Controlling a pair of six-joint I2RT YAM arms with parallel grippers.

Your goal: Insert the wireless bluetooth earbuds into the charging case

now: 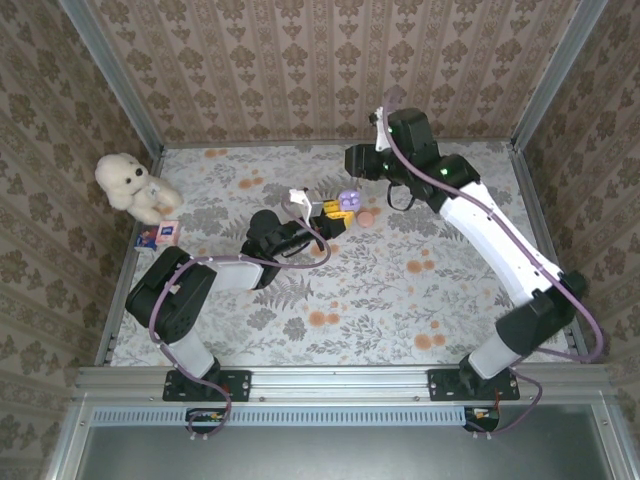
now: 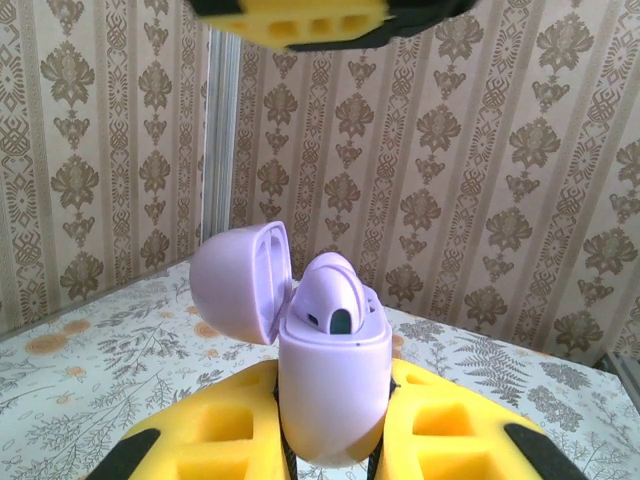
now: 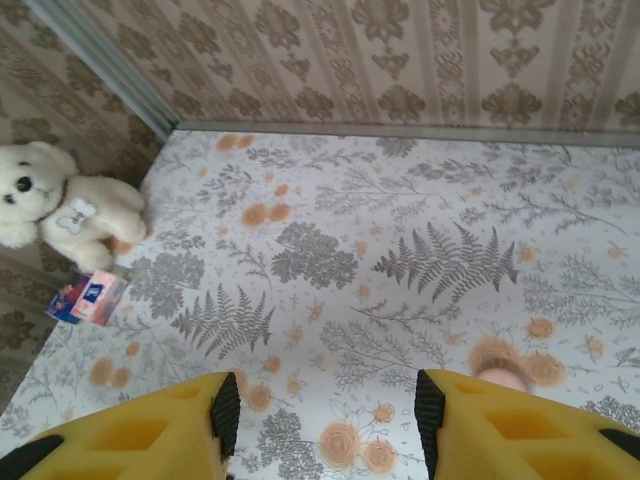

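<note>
Two grippers are mine here, and they stand differently. My left gripper (image 2: 335,455) is clenched on the charging case (image 2: 335,370), with its yellow fingers (image 2: 200,440) pressing the lower body from both sides at the bottom centre of the left wrist view. The case stands upright, its lid (image 2: 240,280) swung open toward the left of the frame. The lilac earbud (image 2: 335,290) sits in its well with its rounded top above the rim; I cannot tell whether it is pushed fully home.

My right gripper (image 3: 320,425) is released. Its fingers stand apart along the bottom edge of the right wrist view, with nothing but the floral cloth (image 3: 330,250) between them. Just above the finger at the lower right of that frame, a round, pale pinkish object (image 3: 505,378) peeks out, lying on the cloth. In the top view it lies just right of the case, near centre frame.

I judge the lilac earbud to be very light, hard and smooth, so it is likely to squirt from the pads. I would take it across its broadest part, pads low and squeeze gentle. The case seems light too and its hinge delicate, so my hold belongs on the body, off the lid.

A teddy bear (image 3: 60,205) and a small box (image 3: 90,298) at the left edge lie well apart from all this.
</note>
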